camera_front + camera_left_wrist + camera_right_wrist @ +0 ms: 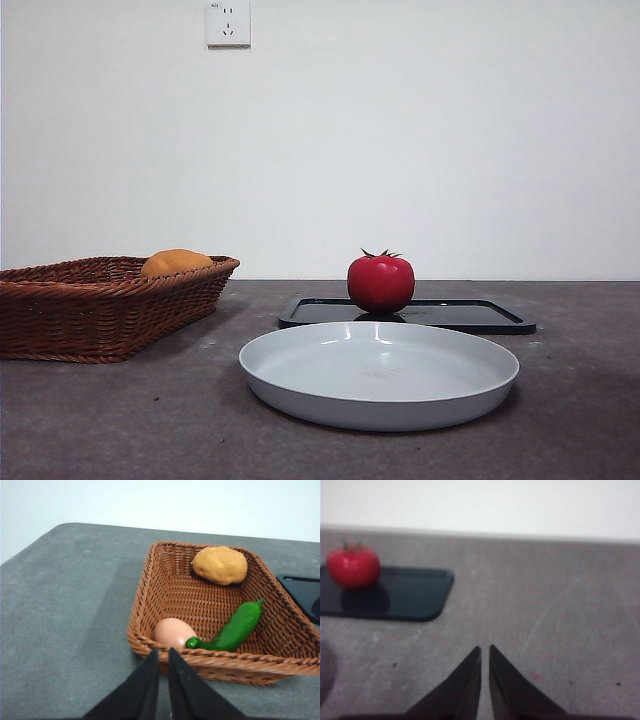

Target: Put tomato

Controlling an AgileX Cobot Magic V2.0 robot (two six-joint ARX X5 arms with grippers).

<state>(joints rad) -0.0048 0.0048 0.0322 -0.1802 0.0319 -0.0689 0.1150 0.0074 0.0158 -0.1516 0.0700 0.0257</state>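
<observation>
A grey, faintly scuffed table (100, 420) runs back to a plain white wall (420, 130), where a white power socket (228, 23) sits high up.

On it, at the left in the front view, stands a brown wicker basket (60, 320); the left wrist view shows an orange rounded fruit (219, 565), a green pepper (235, 629) and a pale pink egg-shaped item (172, 632) lying inside, the egg-shaped one touching the pepper's stem end.

A shallow grey round plate (300, 385) lies nearest the front camera, bare of food. Just behind it rests a flat black tray (470, 315), and the tomato (381, 282) stands upright on the tray's left part, green stem uppermost, apart from the plate.

The left gripper (164, 655) hangs above the table beside the basket's near rim, its two black jaws drawn almost together with only a thin slit between them, gripping nothing. The right gripper (485, 652) hovers over bare table, well apart from the tomato and tray, its jaws likewise nearly closed on a narrow gap and empty.
</observation>
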